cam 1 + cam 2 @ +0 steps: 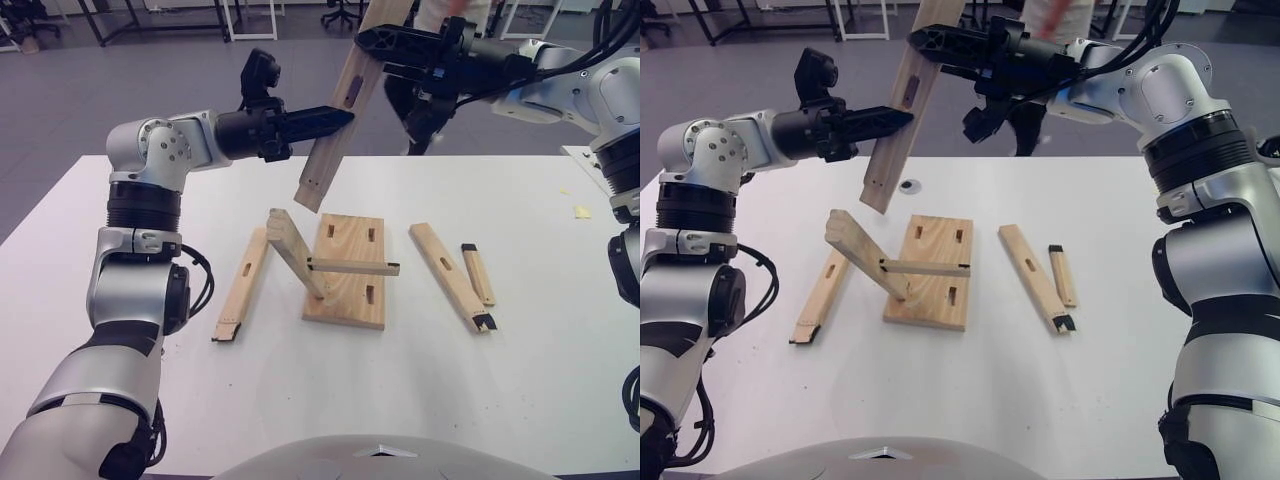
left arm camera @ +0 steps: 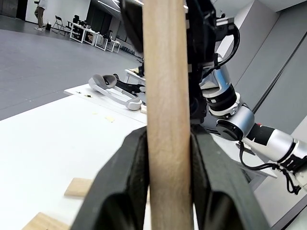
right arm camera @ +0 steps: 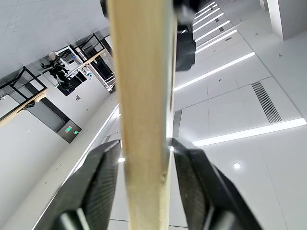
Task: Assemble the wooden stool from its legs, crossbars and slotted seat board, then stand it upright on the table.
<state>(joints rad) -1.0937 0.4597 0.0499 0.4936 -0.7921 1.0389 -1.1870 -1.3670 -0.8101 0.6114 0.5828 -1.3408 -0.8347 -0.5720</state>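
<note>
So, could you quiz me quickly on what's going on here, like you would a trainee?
1. True or false: the left fingers and the right fingers both grip the raised leg.
2. How many loose wooden pieces lie flat on the table, off the seat board?
3. The tilted leg standing in the seat board carries: A) a crossbar, B) nothing.
Key: 1 false; 2 three; 3 A.

A tilted leg [image 1: 883, 170] hangs above the desk [image 1: 1090, 400], clamped by the left tool [image 1: 902, 117], with the right tool [image 1: 925, 42] opening around it higher up; beneath, the seat board [image 1: 930, 305] carries a leaning leg [image 1: 855, 245] with crossbar [image 1: 930, 267].
</note>
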